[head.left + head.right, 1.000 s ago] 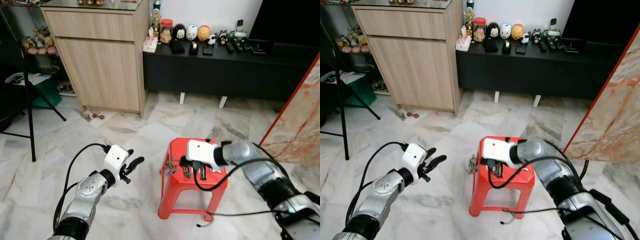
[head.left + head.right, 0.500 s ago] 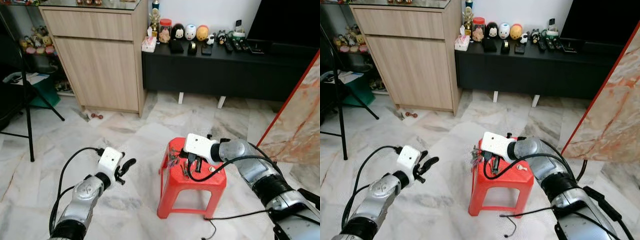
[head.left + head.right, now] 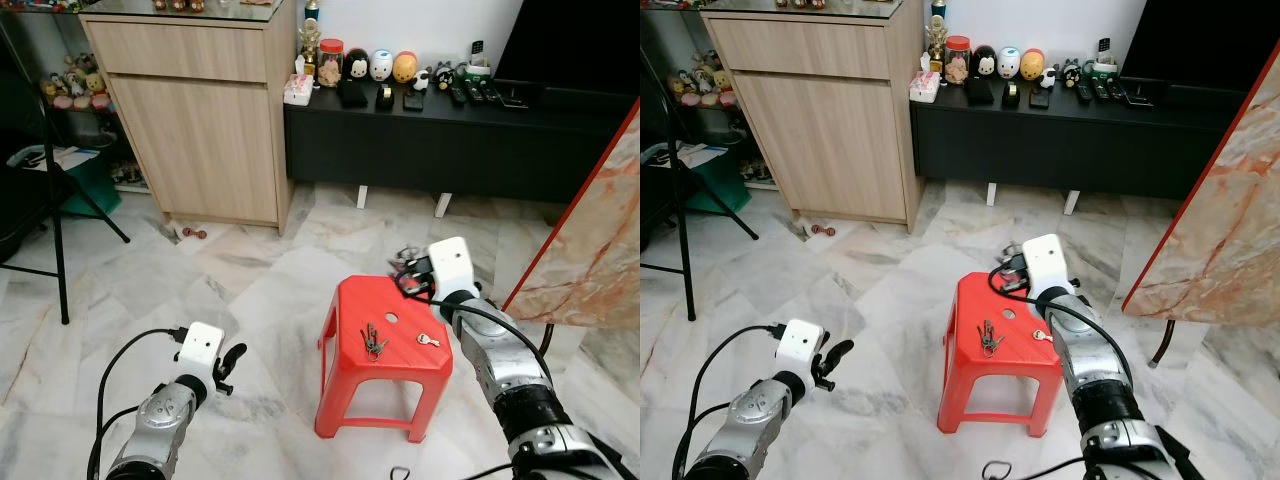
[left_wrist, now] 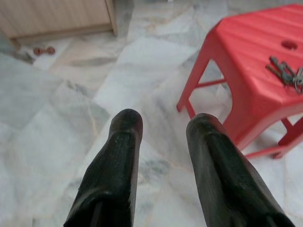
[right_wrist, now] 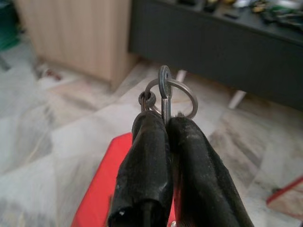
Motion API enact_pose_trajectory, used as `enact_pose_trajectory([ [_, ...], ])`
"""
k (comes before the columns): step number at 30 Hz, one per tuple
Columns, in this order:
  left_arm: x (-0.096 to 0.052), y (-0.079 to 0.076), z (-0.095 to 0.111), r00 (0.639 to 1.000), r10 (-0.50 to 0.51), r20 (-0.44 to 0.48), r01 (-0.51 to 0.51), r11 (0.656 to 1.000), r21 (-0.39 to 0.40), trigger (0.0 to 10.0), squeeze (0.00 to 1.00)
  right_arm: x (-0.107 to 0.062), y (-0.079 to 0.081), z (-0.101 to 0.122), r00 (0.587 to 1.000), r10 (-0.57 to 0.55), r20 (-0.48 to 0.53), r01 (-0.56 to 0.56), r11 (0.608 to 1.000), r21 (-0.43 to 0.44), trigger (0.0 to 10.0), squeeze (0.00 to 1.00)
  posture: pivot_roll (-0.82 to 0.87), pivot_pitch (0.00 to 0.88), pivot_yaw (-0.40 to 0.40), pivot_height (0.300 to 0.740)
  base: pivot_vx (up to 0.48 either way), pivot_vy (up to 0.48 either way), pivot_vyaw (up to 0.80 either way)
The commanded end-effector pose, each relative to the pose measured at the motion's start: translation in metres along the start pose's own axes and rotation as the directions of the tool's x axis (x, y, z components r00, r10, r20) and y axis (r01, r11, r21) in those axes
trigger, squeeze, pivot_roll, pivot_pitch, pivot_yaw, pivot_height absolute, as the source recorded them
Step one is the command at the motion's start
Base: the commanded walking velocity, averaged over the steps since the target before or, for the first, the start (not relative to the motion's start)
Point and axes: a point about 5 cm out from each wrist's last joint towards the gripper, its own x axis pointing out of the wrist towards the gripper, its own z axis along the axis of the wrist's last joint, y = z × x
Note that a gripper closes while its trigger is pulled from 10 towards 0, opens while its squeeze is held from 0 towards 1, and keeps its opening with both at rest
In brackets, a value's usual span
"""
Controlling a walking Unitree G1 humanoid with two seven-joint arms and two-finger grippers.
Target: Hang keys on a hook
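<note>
My right gripper [image 3: 410, 275] is raised just above the back edge of a red plastic stool [image 3: 400, 365]. It is shut on a bunch of keys on a metal ring [image 5: 165, 101], which sticks out past the fingertips in the right wrist view. A second small bunch of keys [image 3: 372, 340] and a single key [image 3: 428, 340] lie on the stool's top. My left gripper [image 3: 232, 358] hangs low over the marble floor to the left of the stool, its two fingers [image 4: 127, 127] apart with nothing between them.
A wooden cabinet [image 3: 200, 110] stands at the back left. Beside it is a low black console [image 3: 450, 135] with figurines on top. A marble slab [image 3: 600, 250] leans at the right. Black stand legs [image 3: 60, 220] are at the left.
My right gripper has lifted off the stool's top with the ring of keys, going up and toward the back. My left arm has dropped lower. A bunch and one key stay on the stool.
</note>
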Motion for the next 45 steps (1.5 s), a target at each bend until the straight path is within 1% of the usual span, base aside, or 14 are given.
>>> enact_pose_trajectory([
  [1,-0.004,-0.002,-0.012,0.999,0.01,-0.036,-0.01,1.0,-0.015,10.0,0.0,-0.003,0.0,0.004,0.999,-0.038,0.03,0.036,0.998,0.055,10.0,0.0,0.02,0.0,-0.045,0.74,0.0,0.0,0.0],
  [2,-0.005,-0.003,-0.018,0.998,0.016,-0.058,-0.017,1.0,-0.012,10.0,0.0,-0.005,0.001,0.003,0.997,-0.069,0.037,0.066,0.994,0.083,10.0,0.0,0.02,0.0,-0.043,0.74,0.0,0.0,0.0],
  [4,-0.009,-0.004,-0.027,0.995,0.026,-0.093,-0.026,1.0,-0.006,10.0,0.0,-0.007,0.003,0.003,0.996,-0.083,0.039,0.078,0.991,0.112,10.0,0.0,0.02,0.0,-0.04,0.74,0.0,0.0,0.0],
  [11,-0.014,-0.007,-0.042,0.988,0.042,-0.146,-0.044,0.999,-0.011,10.0,0.0,-0.009,0.006,0.008,0.994,-0.084,0.063,0.076,0.99,0.121,10.0,0.0,0.02,0.0,-0.041,0.74,0.0,0.0,0.0],
  [13,-0.019,-0.012,-0.055,0.978,0.047,-0.202,-0.046,0.999,0.006,10.0,0.0,-0.011,0.007,0.012,0.993,-0.096,0.076,0.084,0.986,0.145,10.0,0.0,0.02,0.0,-0.043,0.74,0.0,-0.381,0.0],
  [16,-0.023,-0.014,-0.062,0.972,0.051,-0.231,-0.052,0.999,0.001,10.0,0.0,-0.012,0.008,0.014,0.993,-0.088,0.084,0.074,0.985,0.157,10.0,0.0,0.02,0.0,-0.042,0.74,0.0,-0.354,0.0],
  [27,-0.024,-0.018,-0.067,0.967,0.047,-0.25,-0.05,0.999,-0.005,10.0,0.0,-0.013,0.01,0.016,0.992,-0.091,0.093,0.076,0.985,0.155,10.0,0.0,0.01,0.0,-0.047,0.74,0.0,-0.298,0.0],
  [37,-0.025,-0.021,-0.07,0.963,0.033,-0.266,-0.033,0.999,0.007,10.0,0.0,-0.015,0.009,0.016,0.99,-0.11,0.091,0.095,0.984,0.153,10.0,0.0,0.01,0.0,-0.041,0.74,0.0,-0.323,0.0],
  [45,-0.028,-0.025,-0.075,0.959,0.029,-0.284,-0.03,1.0,0.002,10.0,0.0,-0.015,0.01,0.018,0.986,-0.129,0.106,0.11,0.979,0.173,10.0,0.0,0.02,0.0,-0.041,0.74,0.0,-0.305,0.0],
])
